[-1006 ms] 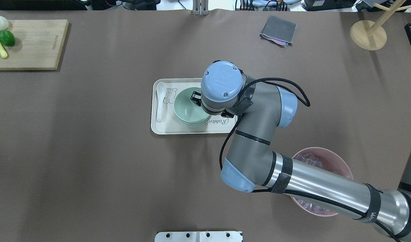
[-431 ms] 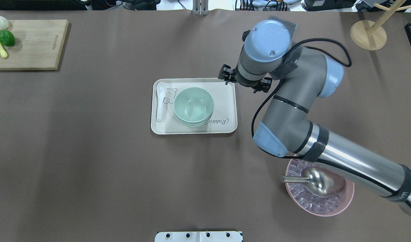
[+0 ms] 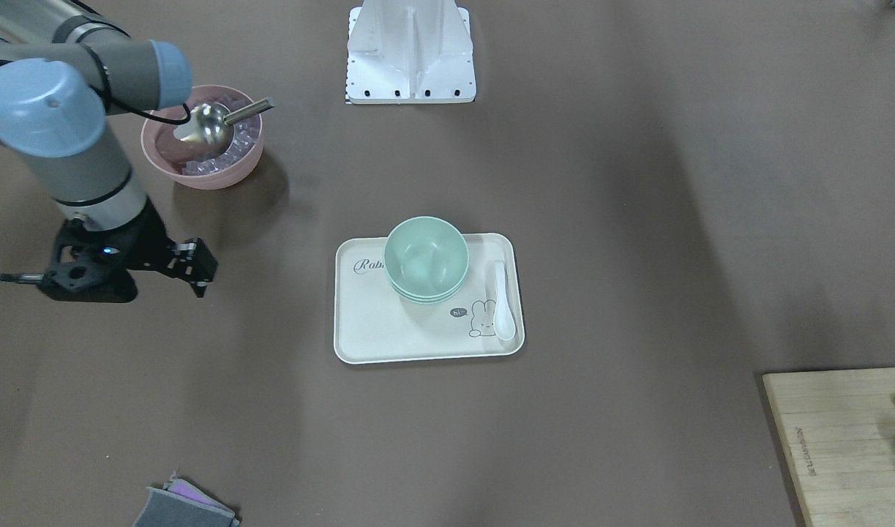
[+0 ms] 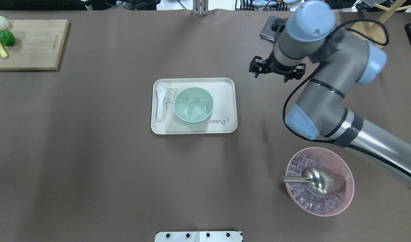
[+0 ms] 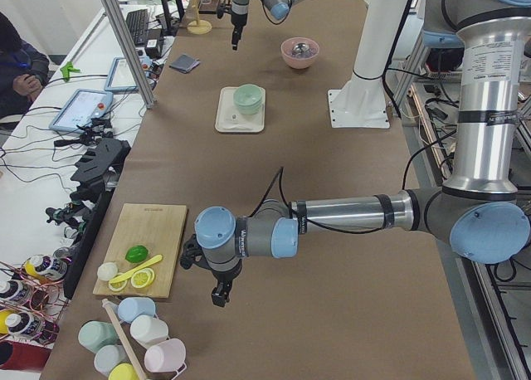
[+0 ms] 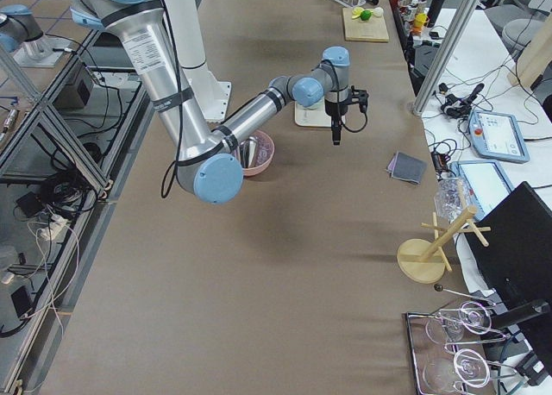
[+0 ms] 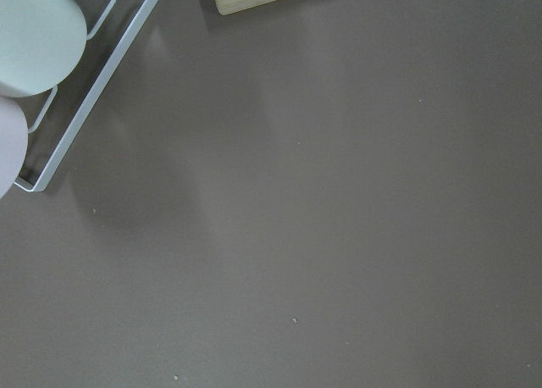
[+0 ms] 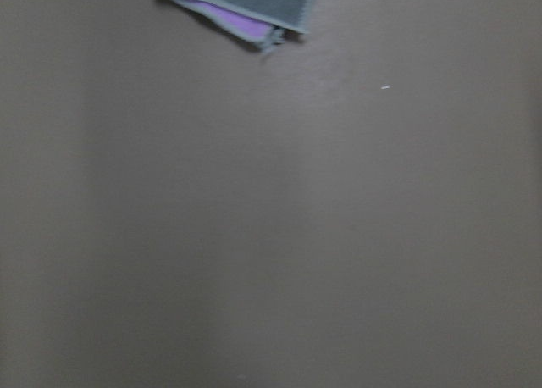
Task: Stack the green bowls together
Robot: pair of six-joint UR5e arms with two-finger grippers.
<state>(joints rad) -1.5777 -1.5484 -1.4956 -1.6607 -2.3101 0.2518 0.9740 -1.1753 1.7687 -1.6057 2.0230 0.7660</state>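
The pale green bowls (image 4: 193,106) sit nested in one stack on the cream tray (image 4: 227,97), also in the front view (image 3: 426,258). My right gripper (image 4: 256,69) hangs empty above bare table beyond the tray's far right corner, well clear of the stack; its jaws are wide open. It shows in the front view (image 3: 197,274) too. My left gripper (image 5: 220,295) shows only in the left side view, far from the tray near the cutting board, and I cannot tell if it is open or shut.
A white spoon (image 4: 160,101) lies on the tray's left side. A pink bowl (image 4: 350,188) with ice and a metal scoop stands near right. A grey cloth (image 8: 246,2) lies under the right wrist. A cutting board (image 4: 34,43) and a wooden stand (image 4: 368,35) sit at the far corners.
My right arm has lifted off the stacked bowls and swung right and away from the tray, uncovering the pink bowl. The bowl stack has not moved.
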